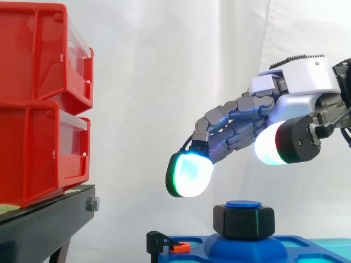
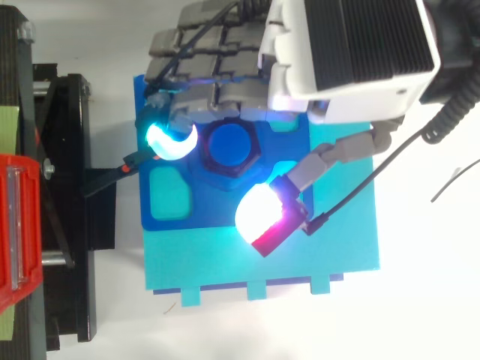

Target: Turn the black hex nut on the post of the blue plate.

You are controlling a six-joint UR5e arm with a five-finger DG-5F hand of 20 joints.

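Observation:
The black hex nut [image 1: 244, 221] [image 2: 253, 156] sits on the blue post [image 1: 243, 204] [image 2: 229, 145], which rises from a raised boss on the blue plate [image 1: 296, 249] [image 2: 161, 221]. My hand [image 1: 247, 118] [image 2: 352, 45] hovers above it, reaching in from the right with its fingers loosely extended and nothing in them. One glowing fingertip pad [image 1: 189, 174] [image 2: 169, 141] hangs up and left of the nut, apart from it. The thumb pad [image 1: 269, 143] [image 2: 259, 212] is on the nut's other side, also clear of it.
Two stacked red bins [image 1: 38, 98] [image 2: 15, 225] stand on the black stand [image 1: 49, 219] at the left. A small black clip with an orange piece [image 1: 178, 246] [image 2: 131, 161] sits at the plate's left edge. A cyan board [image 2: 262, 262] extends beside the plate.

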